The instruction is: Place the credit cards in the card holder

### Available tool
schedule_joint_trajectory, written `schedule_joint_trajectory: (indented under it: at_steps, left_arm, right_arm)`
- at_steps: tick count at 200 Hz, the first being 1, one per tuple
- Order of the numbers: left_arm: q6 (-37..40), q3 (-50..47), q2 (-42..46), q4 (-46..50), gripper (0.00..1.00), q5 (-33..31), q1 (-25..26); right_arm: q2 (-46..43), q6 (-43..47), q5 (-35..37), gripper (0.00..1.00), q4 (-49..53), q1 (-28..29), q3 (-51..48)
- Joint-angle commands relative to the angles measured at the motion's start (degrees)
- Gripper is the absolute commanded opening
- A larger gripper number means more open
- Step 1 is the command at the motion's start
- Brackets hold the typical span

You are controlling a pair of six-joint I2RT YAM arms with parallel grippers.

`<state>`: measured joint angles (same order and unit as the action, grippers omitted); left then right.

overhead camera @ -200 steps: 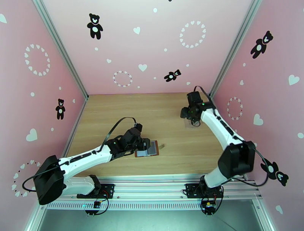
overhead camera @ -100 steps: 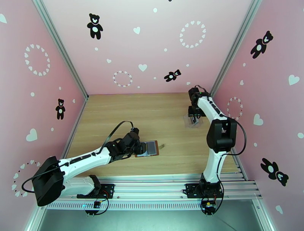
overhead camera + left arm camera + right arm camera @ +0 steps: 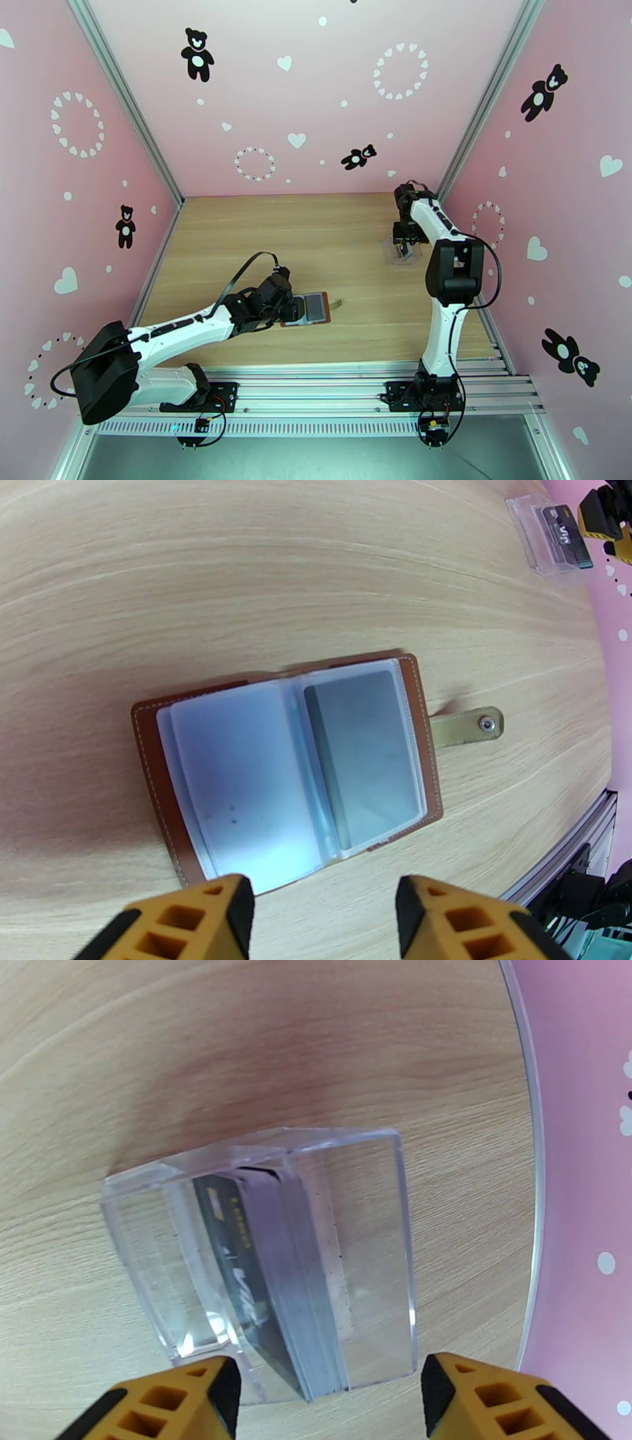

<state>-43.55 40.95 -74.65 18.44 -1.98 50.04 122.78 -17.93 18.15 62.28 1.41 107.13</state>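
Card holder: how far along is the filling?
Done: card holder lies open, a dark card apparently in its right pocket. In hand: open right gripper hovers at the clear case of credit cards; open left gripper waits by the holder. Left: moving those cards over.

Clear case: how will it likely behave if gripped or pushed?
The case looks like rigid, thin plastic: probably light, likely to slide on the smooth table. Glossy walls may be slippery to grip. The cards standing inside could shift if it tips.
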Motion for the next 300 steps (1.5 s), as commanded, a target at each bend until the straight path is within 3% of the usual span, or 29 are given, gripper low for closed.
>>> schedule_joint_trajectory:
  at_steps: [1,106,186,300]
  left_arm:
    - [0.0,-0.4,-0.7,-1.3,0.53,0.0,0.1]
    - [0.2,0.4,-1.0,-0.4,0.53,0.0,0.1]
    - [0.2,0.6,-1.7,-0.1,0.53,0.0,0.0]
    - [-0.2,0.3,-2.0,-0.5,0.53,0.1,0.1]
  right_arm:
    - [2.0,0.2,-1.0,0.66,1.9,-0.3,1.9]
    - [6.1,-0.3,1.4,0.65,2.1,-1.2,3.9]
    - [2.9,-2.2,1.5,0.6,0.9,-2.5,4.0]
    - [0.6,-1.9,2.6,0.43,1.0,-2.5,3.9]
